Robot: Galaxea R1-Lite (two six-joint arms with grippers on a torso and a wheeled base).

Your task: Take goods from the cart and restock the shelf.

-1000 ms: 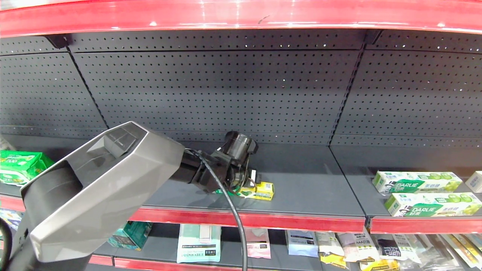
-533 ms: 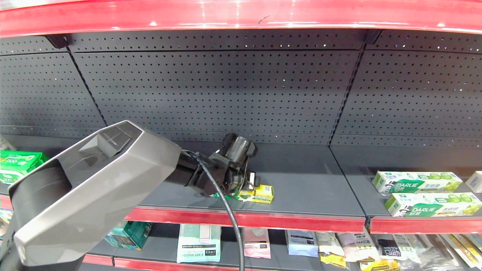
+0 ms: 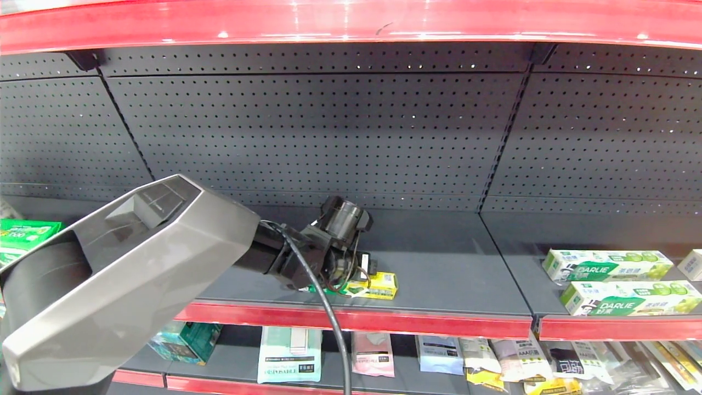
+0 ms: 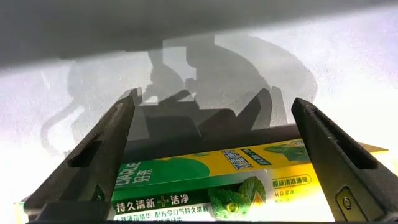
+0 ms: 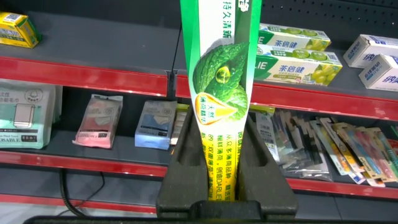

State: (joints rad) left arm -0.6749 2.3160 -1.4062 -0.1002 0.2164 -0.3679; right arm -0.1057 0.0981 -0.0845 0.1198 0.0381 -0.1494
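Since the earlier frames, the left arm [image 3: 137, 263] has drawn back a little, toward the robot and to its left, above the shelf [image 3: 449, 263]. The wrist has followed it, and the yellow-green toothpaste box [image 3: 381, 284] has moved along with it, lying flat near the front edge of the shelf. I judge from this that the box is already placed and the arm is now drawing it toward the shelf's front edge, so one item of the restocking looks nearly done.

The left gripper [image 4: 213, 115] has its jaws spread wide. The placed box lies crosswise by them on the shelf board, and I see no finger gripping it; the jaws hold nothing.

The right gripper [image 5: 222, 134] is closed around a second toothpaste box [image 5: 221, 74], which stands on end between the jaws, in front of the shelves. This one is probably the next to go on the shelf, perhaps beside the first box.
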